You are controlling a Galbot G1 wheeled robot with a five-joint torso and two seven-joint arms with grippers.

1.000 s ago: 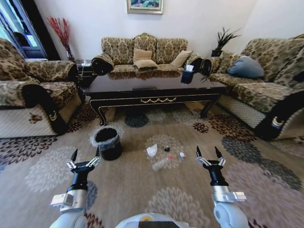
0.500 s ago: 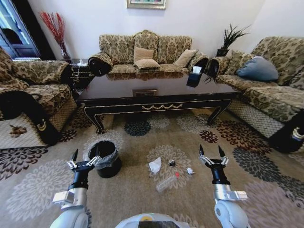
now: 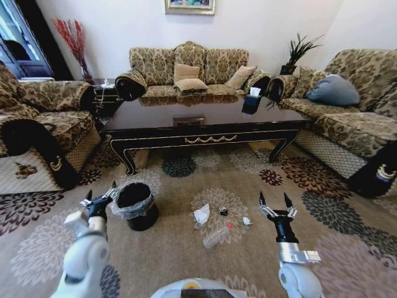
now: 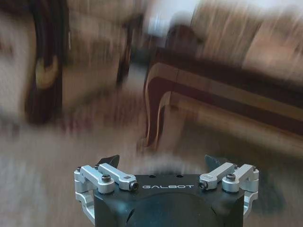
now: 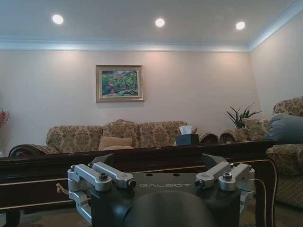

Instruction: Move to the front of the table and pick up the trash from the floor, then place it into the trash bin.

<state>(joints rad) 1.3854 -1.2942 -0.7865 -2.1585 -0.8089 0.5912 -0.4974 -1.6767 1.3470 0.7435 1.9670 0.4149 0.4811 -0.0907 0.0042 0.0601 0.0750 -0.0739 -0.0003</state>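
Observation:
The trash lies on the patterned floor in front of the dark table: a crumpled white tissue, a clear plastic bottle, a dark round bit, a red cap and a white scrap. The black trash bin with its clear liner stands left of them. My left gripper is open, raised just left of the bin's rim. Open too, my right gripper hovers right of the scrap, pointing at the table.
Patterned sofas stand on the left, at the back and on the right. A black tissue box sits on the table. Open carpet lies around the trash and bin.
My left arm has swung down and to the left, bringing its gripper beside the bin's rim. The right arm has held still. The view has closed in on the table since the first frame.

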